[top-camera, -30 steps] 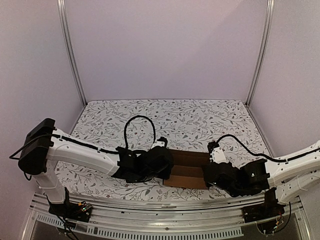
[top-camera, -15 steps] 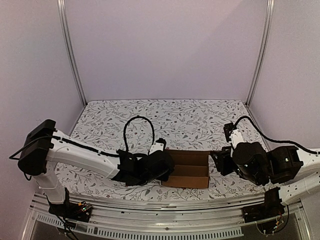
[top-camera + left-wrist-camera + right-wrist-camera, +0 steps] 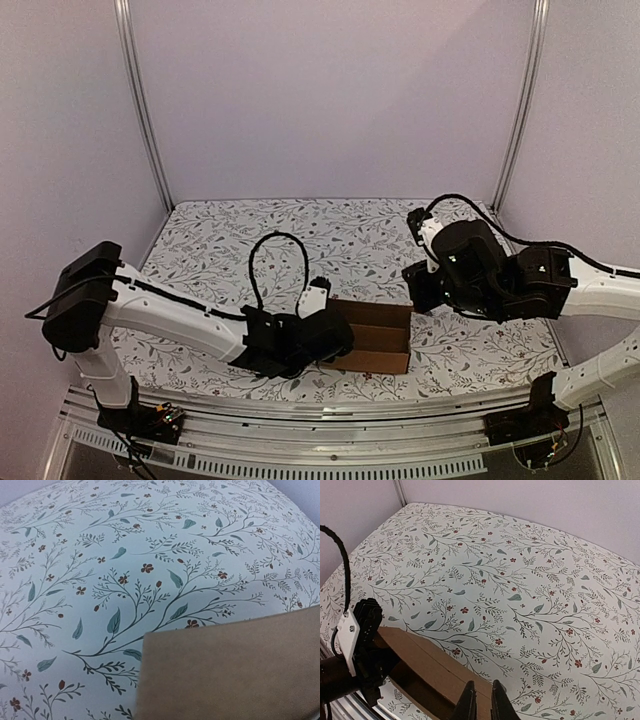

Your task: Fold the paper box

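My right end effector (image 3: 413,292) has left the paper box (image 3: 375,345). A second ago it was low at the box's right end, with its arm lying along the front of the worktop (image 3: 300,225). Half a second ago it had drawn off to the right. Now it hangs raised behind the box's right end, apart from the cardboard. In the right wrist view its fingers (image 3: 470,700) are nearly together, with only a narrow gap between them and nothing in it.

My left end effector (image 3: 326,338) is still pressed against the box's left end, as in both earlier views, though the left arm has shifted slightly. It is closed tight. The left wrist view shows none of its fingers, only a plain brown panel (image 3: 235,670) filling the lower right corner over the floral cloth, so I cannot tell whether it pinches a flap or merely rests against the box.

The box sits near the front edge of the worktop, about midway between the two arm bases and roughly where it was a second ago. Its right end, covered by the right arm earlier, is now in full view. From above it reads as a shallow open tray with the walls standing and a fold line along the inside. The right wrist view shows the long brown wall (image 3: 435,667) running away from the fingers toward the left arm's black wrist (image 3: 362,645).
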You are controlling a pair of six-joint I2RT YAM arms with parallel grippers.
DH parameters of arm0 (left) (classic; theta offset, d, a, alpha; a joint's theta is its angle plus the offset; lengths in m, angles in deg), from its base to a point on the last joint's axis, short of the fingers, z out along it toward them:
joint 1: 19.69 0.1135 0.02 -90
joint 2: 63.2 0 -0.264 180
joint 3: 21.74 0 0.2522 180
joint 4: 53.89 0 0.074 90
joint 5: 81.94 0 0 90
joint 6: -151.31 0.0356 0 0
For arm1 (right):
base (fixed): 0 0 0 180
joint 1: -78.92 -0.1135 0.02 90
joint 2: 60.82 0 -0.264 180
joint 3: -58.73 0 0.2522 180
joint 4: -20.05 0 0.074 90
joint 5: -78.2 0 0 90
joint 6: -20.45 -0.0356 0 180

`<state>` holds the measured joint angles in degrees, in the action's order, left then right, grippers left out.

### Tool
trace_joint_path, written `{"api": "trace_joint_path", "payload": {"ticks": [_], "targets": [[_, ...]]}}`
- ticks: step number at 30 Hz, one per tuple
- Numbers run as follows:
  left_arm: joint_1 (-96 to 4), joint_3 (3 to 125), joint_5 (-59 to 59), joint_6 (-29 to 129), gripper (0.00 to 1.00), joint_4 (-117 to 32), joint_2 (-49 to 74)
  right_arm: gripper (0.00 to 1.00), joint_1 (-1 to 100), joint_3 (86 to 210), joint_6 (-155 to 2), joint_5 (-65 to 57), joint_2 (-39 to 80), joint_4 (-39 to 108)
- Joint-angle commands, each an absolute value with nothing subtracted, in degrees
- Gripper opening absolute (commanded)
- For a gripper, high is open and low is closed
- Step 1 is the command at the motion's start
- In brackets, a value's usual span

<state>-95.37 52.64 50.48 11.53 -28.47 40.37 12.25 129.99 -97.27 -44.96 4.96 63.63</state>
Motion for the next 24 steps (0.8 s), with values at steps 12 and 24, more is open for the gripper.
{"api": "trace_joint_path", "payload": {"ticks": [12, 24], "targets": [[-99.10, 53.11, 59.28, 13.89, 0.00, -30.55, 46.68, 0.00, 18.11, 133.57, -97.04, -32.50, 24.53, 52.85], [-100.54, 51.67, 59.27, 12.26, 0.00, -32.60, 48.35, 0.00, 15.13, 126.69, -103.86, -35.01, 30.58, 45.27]]}}
